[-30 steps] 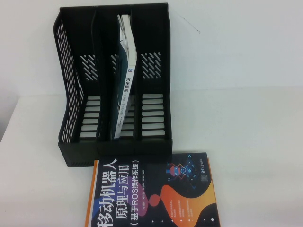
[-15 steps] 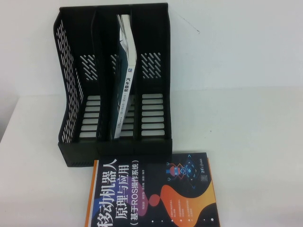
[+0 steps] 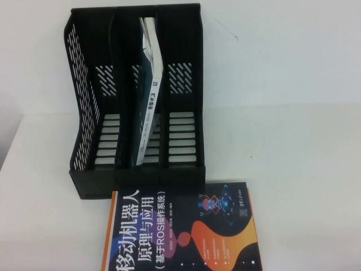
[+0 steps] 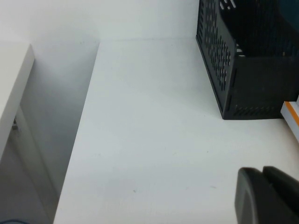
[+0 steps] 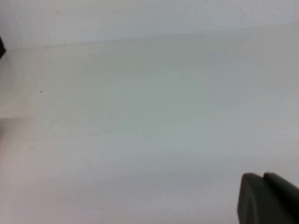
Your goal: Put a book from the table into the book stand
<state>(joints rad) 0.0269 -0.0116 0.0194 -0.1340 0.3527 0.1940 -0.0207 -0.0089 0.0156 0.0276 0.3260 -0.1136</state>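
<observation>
A plain white flat tabletop (image 3: 304, 158) fills the high view. Toward twelve o'clock stands a black plastic book stand (image 3: 135, 101) with three upright slots and a perforated back, base and sides. The thin teal-covered paperback book with a white spine (image 3: 148, 96) stands inside the middle slot, spine facing the camera. It is tilted: its top leans toward one o'clock against the divider on that side, and its lower end sits toward seven o'clock on the slot's base. The slots on either side of it hold nothing that can be seen.

At six o'clock, just in front of the stand's base, a black-and-orange book with large white Chinese characters (image 3: 180, 228) lies flat on the tabletop, its near edge cut off by the frame. Its far edge lies right at the stand's front lip; whether they touch cannot be told.

Neither arm appears in the high view. In the left wrist view, a dark piece of the left tool (image 4: 266, 196) shows in one corner, above bare tabletop (image 4: 154, 140), with the stand's perforated side (image 4: 224, 51) well apart from it and a sliver of the orange-edged book (image 4: 292, 116) beside the stand. In the right wrist view, a dark piece of the right tool (image 5: 266, 198) shows above bare white tabletop (image 5: 140, 116). For both tools, too little shows to tell whether the fingers are apart or together.
</observation>
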